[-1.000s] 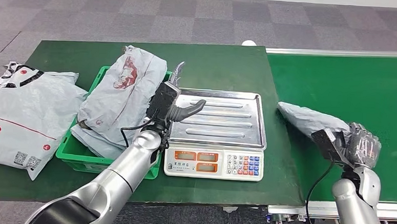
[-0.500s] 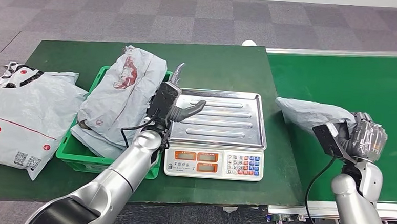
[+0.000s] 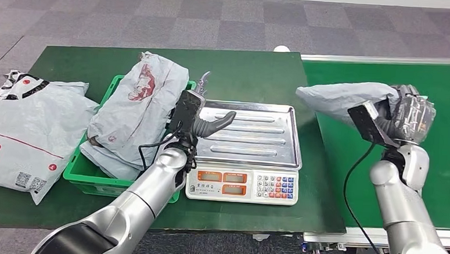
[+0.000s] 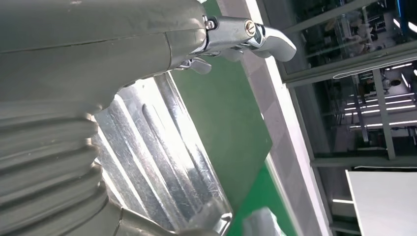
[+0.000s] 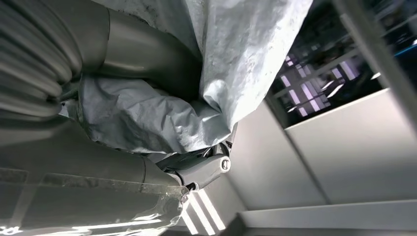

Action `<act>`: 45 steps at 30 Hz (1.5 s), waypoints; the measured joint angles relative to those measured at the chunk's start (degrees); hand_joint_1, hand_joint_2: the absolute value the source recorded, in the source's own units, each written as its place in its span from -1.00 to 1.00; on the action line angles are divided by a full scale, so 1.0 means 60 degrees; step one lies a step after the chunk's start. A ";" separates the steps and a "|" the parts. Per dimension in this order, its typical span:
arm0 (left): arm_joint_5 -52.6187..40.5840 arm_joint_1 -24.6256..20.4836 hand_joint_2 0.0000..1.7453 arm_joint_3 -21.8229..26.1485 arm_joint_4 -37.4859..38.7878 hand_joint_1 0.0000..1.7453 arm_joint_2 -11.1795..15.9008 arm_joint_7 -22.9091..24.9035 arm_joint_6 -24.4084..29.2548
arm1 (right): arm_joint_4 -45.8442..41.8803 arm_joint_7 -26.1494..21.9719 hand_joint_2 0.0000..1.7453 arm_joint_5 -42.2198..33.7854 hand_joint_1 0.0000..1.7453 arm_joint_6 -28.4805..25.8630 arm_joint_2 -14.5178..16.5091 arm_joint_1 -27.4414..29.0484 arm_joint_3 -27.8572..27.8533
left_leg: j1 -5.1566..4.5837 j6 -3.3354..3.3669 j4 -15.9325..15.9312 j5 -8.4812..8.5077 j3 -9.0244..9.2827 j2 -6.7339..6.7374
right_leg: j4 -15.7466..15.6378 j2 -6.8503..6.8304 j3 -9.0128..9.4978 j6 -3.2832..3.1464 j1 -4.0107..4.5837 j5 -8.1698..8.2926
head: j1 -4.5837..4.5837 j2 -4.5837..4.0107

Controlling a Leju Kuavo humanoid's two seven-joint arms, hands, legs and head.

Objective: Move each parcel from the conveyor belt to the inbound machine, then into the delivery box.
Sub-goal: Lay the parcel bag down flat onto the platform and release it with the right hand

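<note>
**Parcel airborne, grip looks marginal**

Grey carpet behind, green tabletop (image 3: 243,70) on our left, green conveyor belt (image 3: 422,91) on our right. We've got the right robot hand (image 3: 406,113) clamped on one end of a grey parcel (image 3: 337,98), lifted clear of the belt, near the belt's left edge. The free end of the bag sticks out toward the scale (image 3: 246,152), not over its tray yet.

Right wrist view: bag film (image 5: 196,83) bunched between thumb and fingers — we're holding loose wrap, can't tell if the contents are inside the grasp.

Left robot hand (image 3: 202,123) holds nothing, fingers apart, thumb out over the left edge of the scale tray (image 3: 257,134). The left wrist view confirms ribbed metal right below it.

Risks as we judge them:
- Film slips through the fingers mid-transfer, since the weight hangs off the far end — parcel drops on the seam between belt and tabletop.
- Drooping tip catches the tray's right rim on the way in and shoves the scale or folds the bag.
- Left robot hand is parked in the drop zone; if the parcel lands on it, the weight reading is junk, and the two arms could meet.
- Green delivery box (image 3: 112,176) already carries a large parcel (image 3: 139,108) riding above its rim, another bag (image 3: 25,128) lies on the tabletop beside it. The next one may slide off the pile.
</note>
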 joint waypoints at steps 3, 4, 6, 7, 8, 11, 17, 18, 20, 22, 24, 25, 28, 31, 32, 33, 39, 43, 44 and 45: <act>0.0033 -0.0052 1.00 0.0001 0.0079 -1.00 0.0000 -0.0046 0.0021 | 0.0018 0.0078 1.00 0.0316 1.00 0.0030 0.0310 -0.0135 0.0589 | 0.0003 -0.0001 -0.0001 -0.0001 0.0000 0.0000 | 0.0001 0.0000 -0.0002 -0.0001 0.0003 -0.0001 | 0.0000 0.0000; 0.0025 -0.0059 1.00 0.0001 0.0098 -1.00 0.0000 -0.0053 0.0031 | 0.0021 0.0113 1.00 0.0429 1.00 0.0039 0.0431 -0.0159 0.0809 | 0.0003 -0.0001 -0.0002 -0.0001 -0.0001 0.0000 | 0.0001 0.0000 -0.0003 -0.0002 0.0004 -0.0002 | -0.0001 0.0000; -0.0004 -0.0063 1.00 0.0002 0.0121 -1.00 0.0000 -0.0066 0.0063 | 0.0025 0.0148 1.00 0.0623 1.00 0.0076 0.0673 -0.0190 0.1304 | 0.0006 -0.0003 -0.0004 0.0000 -0.0001 -0.0001 | 0.0002 0.0000 -0.0004 -0.0005 0.0006 -0.0005 | 0.0000 0.0000; -0.0018 -0.0064 1.00 0.0002 0.0126 -1.00 0.0000 -0.0075 0.0077 | 0.0027 0.0149 1.00 0.0699 1.00 0.0098 0.0786 -0.0198 0.1550 | 0.0008 -0.0003 -0.0004 0.0000 -0.0001 -0.0001 | 0.0002 0.0000 -0.0004 -0.0006 0.0008 -0.0005 | 0.0000 0.0000; -0.0031 -0.0064 1.00 0.0002 0.0127 -1.00 0.0001 -0.0087 0.0087 | 0.0027 0.0147 1.00 0.0777 1.00 0.0120 0.0889 -0.0200 0.1801 | 0.0010 -0.0004 -0.0005 0.0000 0.0000 -0.0001 | 0.0002 0.0000 -0.0005 -0.0007 0.0009 -0.0006 | 0.0000 0.0000; -0.0053 -0.0064 1.00 0.0003 0.0127 -1.00 0.0007 -0.0137 0.0137 | 0.0027 0.0141 1.00 0.1037 1.00 0.0221 0.1196 -0.0190 0.2519 | 0.0012 -0.0004 -0.0005 0.0000 -0.0001 -0.0001 | 0.0003 -0.0001 -0.0004 -0.0008 0.0011 -0.0007 | 0.0000 0.0000; -0.0085 -0.0062 1.00 0.0016 0.0127 -1.00 0.0045 -0.0191 0.0174 | 0.0023 0.0330 1.00 0.1622 1.00 0.0319 0.1857 0.0061 0.3982 | 0.0015 -0.0008 -0.0005 -0.0002 0.0001 0.0001 | 0.0002 0.0005 -0.0007 -0.0012 0.0014 -0.0011 | 0.0000 0.0000; -0.0095 -0.0062 1.00 0.0018 0.0127 -1.00 0.0049 -0.0194 0.0176 | 0.0011 0.0394 1.00 0.1697 1.00 0.0345 0.1959 0.0127 0.4178 | 0.0016 -0.0008 -0.0005 -0.0002 0.0001 -0.0001 | 0.0002 0.0001 -0.0008 -0.0015 0.0015 -0.0013 | 0.0000 0.0000; -0.0131 -0.0061 1.00 0.0020 0.0127 -1.00 0.0056 -0.0181 0.0173 | -0.0050 0.0532 1.00 0.1835 1.00 0.0431 0.2132 0.0273 0.4576 | 0.0019 -0.0008 -0.0006 -0.0002 0.0001 -0.0003 | 0.0003 -0.0003 -0.0007 -0.0019 0.0017 -0.0016 | 0.0000 0.0000; -0.0177 -0.0061 1.00 0.0020 0.0126 -1.00 0.0058 -0.0156 0.0159 | -0.0162 0.0668 1.00 0.1931 1.00 0.0551 0.2237 0.0450 0.4971 | 0.0020 -0.0010 -0.0006 -0.0004 0.0001 -0.0002 | 0.0002 -0.0002 -0.0007 -0.0020 0.0018 -0.0017 | 0.0001 0.0000; -0.0214 -0.0061 1.00 0.0021 0.0124 -1.00 0.0059 -0.0133 0.0148 | -0.0292 0.0781 1.00 0.1975 1.00 0.0642 0.2298 0.0625 0.5296 | 0.0020 -0.0012 -0.0006 -0.0005 0.0000 -0.0002 | 0.0002 -0.0001 -0.0007 -0.0020 0.0017 -0.0017 | 0.0001 0.0000; -0.0227 -0.0061 1.00 0.0022 0.0124 -1.00 0.0060 -0.0124 0.0147 | -0.0346 0.0814 1.00 0.1982 1.00 0.0667 0.2318 0.0694 0.5416 | 0.0020 -0.0012 -0.0006 -0.0005 0.0000 -0.0003 | 0.0002 -0.0002 -0.0007 -0.0020 0.0017 -0.0017 | 0.0001 0.0000; -0.0241 -0.0060 1.00 0.0024 0.0124 -1.00 0.0062 -0.0112 0.0100 | -0.0482 0.0847 1.00 0.1974 0.09 0.0756 0.2341 0.0827 0.5649 | 0.0019 -0.0012 -0.0005 -0.0006 0.0000 -0.0003 | 0.0002 -0.0002 -0.0006 -0.0019 0.0016 -0.0018 | 0.0001 0.0000; -0.0245 -0.0061 1.00 0.0024 0.0121 -1.00 0.0062 -0.0073 0.0003 | -0.0777 0.0946 1.00 0.1905 -1.00 0.0986 0.2342 0.1062 0.5834 | 0.0019 -0.0013 -0.0004 -0.0006 0.0001 -0.0002 | 0.0001 -0.0001 -0.0007 -0.0019 0.0016 -0.0017 | 0.0001 0.0000; -0.0247 -0.0061 1.00 0.0024 0.0120 -1.00 0.0062 -0.0051 -0.0017 | -0.0943 0.1033 1.00 0.1814 -1.00 0.1127 0.2342 0.1178 0.5884 | 0.0019 -0.0013 -0.0004 -0.0006 0.0001 -0.0002 | 0.0001 -0.0001 -0.0007 -0.0019 0.0017 -0.0017 | 0.0001 0.0000; -0.0248 -0.0062 1.00 0.0024 0.0121 -1.00 0.0062 -0.0033 -0.0027 | -0.1116 0.1116 1.00 0.1665 -1.00 0.1291 0.2341 0.1294 0.5914 | 0.0019 -0.0013 -0.0004 -0.0006 0.0001 -0.0002 | 0.0001 -0.0001 -0.0007 -0.0019 0.0017 -0.0017 | 0.0001 0.0000; -0.0181 -0.0089 1.00 0.0024 0.0124 -1.00 0.0067 0.0036 -0.0029 | -0.1992 0.0901 1.00 -0.0297 -1.00 0.2250 0.2196 0.1647 0.5809 | 0.0019 -0.0014 -0.0004 -0.0007 0.0004 0.0001 | 0.0000 0.0004 -0.0008 -0.0020 0.0016 -0.0017 | 0.0001 0.0000; -0.0151 -0.0108 1.00 0.0024 0.0126 -1.00 0.0077 0.0058 -0.0027 | -0.2337 0.0655 1.00 -0.0957 -1.00 0.2451 0.1986 0.1740 0.5539 | 0.0018 -0.0014 -0.0001 -0.0007 0.0004 0.0002 | 0.0000 0.0004 -0.0005 -0.0019 0.0015 -0.0016 | 0.0001 0.0000; -0.0150 -0.0114 1.00 0.0024 0.0127 -1.00 0.0077 0.0058 -0.0027 | -0.2397 0.0636 1.00 -0.0988 -1.00 0.2461 0.1948 0.1755 0.5498 | 0.0017 -0.0014 -0.0001 -0.0007 0.0004 0.0002 | -0.0001 0.0005 -0.0005 -0.0019 0.0014 -0.0015 | 0.0001 0.0000; -0.0150 -0.0121 1.00 0.0024 0.0127 -1.00 0.0076 0.0058 -0.0027 | -0.2452 0.0629 1.00 -0.1005 -1.00 0.2464 0.1918 0.1768 0.5465 | 0.0017 -0.0014 0.0000 -0.0007 0.0004 0.0002 | -0.0001 0.0005 -0.0006 -0.0019 0.0014 -0.0015 | 0.0001 0.0000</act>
